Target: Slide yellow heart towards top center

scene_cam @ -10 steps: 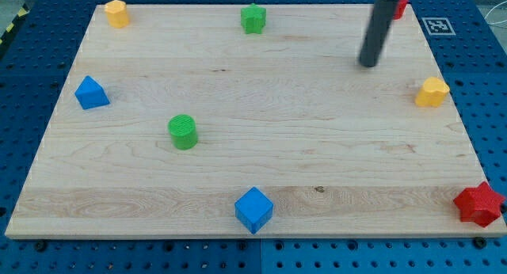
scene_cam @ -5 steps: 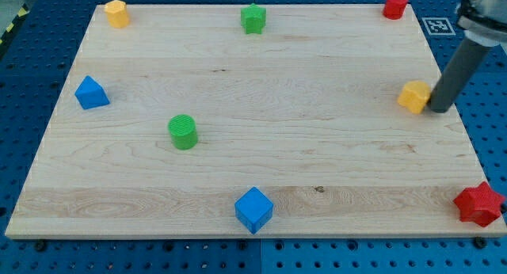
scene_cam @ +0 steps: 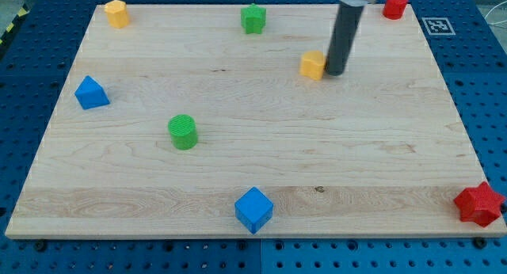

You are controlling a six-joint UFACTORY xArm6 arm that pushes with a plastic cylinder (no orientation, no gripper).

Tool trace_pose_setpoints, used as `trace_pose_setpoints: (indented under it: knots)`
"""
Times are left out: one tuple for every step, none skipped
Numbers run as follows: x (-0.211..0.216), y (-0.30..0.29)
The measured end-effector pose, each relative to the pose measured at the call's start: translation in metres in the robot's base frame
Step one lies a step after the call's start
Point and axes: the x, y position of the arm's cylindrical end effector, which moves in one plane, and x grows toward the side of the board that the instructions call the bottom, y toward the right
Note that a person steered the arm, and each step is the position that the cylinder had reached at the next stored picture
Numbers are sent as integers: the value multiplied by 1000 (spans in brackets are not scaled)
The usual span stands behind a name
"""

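Camera view: my tip [scene_cam: 334, 71] touches yellow heart [scene_cam: 313, 66] on its right side, rod near upright; tool holds nothing. Bare surface [scene_cam: 253, 147] toward top edge; green star [scene_cam: 253, 18] up-left.

Wooden board [scene_cam: 238, 155] sits on a blue pegboard table [scene_cam: 24, 84]. Yellow block [scene_cam: 116, 13], shape unclear, at board's top-left corner. Green star [scene_cam: 253, 18] near top edge, approx. centre. Red cylinder [scene_cam: 394, 5] at top-right corner, w/ a black-and-white marker tag [scene_cam: 438, 25] just off the board beside it. Blue triangle [scene_cam: 91, 93] by left edge. Green cylinder [scene_cam: 183, 131] left of middle. Blue cube [scene_cam: 253, 209] at bottom edge, centre. Red star [scene_cam: 478, 203] at bottom-right corner, overhanging the board's edge.
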Motion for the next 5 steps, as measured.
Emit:
trace_pose_setpoints:
  knots:
    - [-10,-45]
    - [-24,-83]
    - [-35,-103]
    - [-35,-133]
    - [-26,-167]
